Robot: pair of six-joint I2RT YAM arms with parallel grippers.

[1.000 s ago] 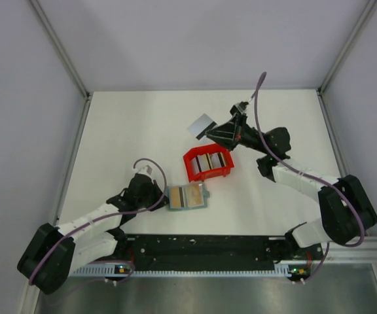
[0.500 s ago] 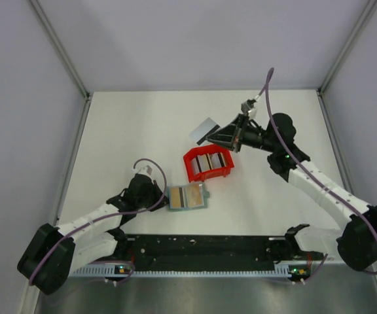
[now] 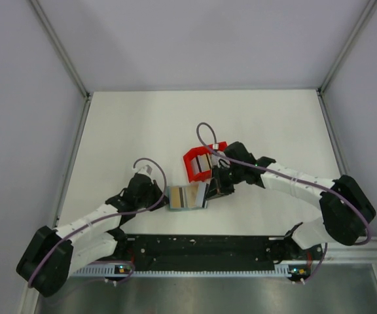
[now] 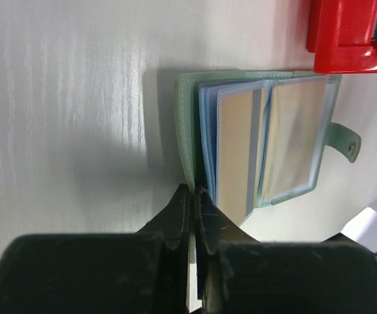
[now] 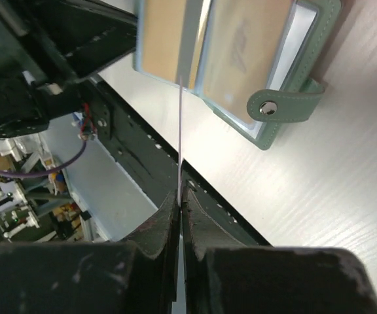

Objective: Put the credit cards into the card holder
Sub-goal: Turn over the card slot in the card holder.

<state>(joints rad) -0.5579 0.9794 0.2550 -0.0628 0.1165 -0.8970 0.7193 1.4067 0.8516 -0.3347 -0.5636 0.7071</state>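
Moved: right gripper [image 5: 180, 193] swung to holder [image 3: 187, 196], clamped on card [image 5: 180, 131], which stands edge-on over holder's right end. Left gripper [image 4: 194, 193] pinches holder's edge. Tilt card flatter, then slide into holder.

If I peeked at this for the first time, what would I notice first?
Probably the bright red bin in the middle of the white table, since it is the only strong colour. Beside it lies the open card holder, blue inside with tan cards, its edge pinched by the left gripper, while the right gripper holds a thin card edge-on right at it.
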